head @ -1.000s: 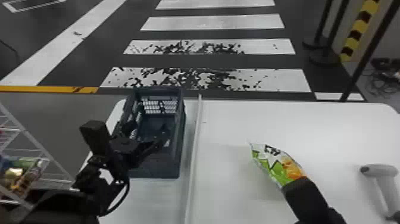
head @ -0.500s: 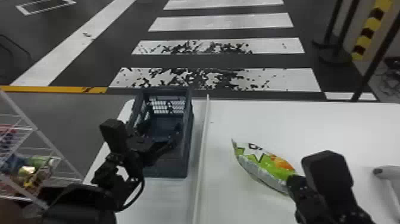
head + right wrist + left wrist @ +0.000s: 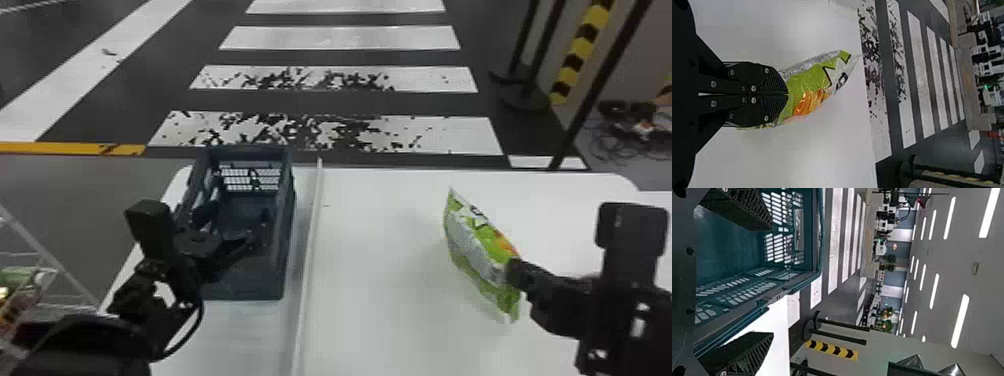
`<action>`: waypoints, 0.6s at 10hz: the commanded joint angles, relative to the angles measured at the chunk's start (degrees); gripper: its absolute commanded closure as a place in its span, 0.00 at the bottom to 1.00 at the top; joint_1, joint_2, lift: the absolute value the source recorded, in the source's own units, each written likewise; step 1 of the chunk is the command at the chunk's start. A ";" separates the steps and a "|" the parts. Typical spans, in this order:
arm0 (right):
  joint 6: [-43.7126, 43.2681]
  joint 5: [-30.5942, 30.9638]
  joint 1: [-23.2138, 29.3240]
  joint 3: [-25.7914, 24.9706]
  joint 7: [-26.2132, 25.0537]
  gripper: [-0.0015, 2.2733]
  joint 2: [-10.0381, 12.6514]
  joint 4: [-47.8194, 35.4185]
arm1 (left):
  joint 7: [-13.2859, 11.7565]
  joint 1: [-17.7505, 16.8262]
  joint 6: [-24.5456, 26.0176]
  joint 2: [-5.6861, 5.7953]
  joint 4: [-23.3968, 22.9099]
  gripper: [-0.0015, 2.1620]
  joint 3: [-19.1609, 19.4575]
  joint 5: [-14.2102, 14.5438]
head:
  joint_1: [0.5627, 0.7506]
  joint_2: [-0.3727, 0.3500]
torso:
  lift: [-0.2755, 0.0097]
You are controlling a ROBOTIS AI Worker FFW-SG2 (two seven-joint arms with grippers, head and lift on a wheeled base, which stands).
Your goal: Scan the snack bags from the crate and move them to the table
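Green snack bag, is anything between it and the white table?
Nothing that I can see. The right gripper holds the green snack bag over the white table. The long strip is off to the bag's left, not underneath it.

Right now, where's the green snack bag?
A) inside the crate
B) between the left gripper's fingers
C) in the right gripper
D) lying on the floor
C: the right gripper has its fingers closed on the snack bag, over the white table.
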 commanded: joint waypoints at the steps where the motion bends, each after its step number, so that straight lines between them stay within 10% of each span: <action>1: -0.53 -4.53 -1.70 -4.14 -1.53 0.99 1.00 6.77 | 0.06 -0.35 0.00 0.04 0.17 0.02 -0.04 -0.15 | 0.70 0.56 | 0.63; 6: -1.41 -9.37 -4.52 -7.04 -8.29 0.99 2.67 11.78 | -0.02 -1.23 -0.88 0.21 2.28 0.02 -0.57 -0.24 | 0.70 0.49 | 0.63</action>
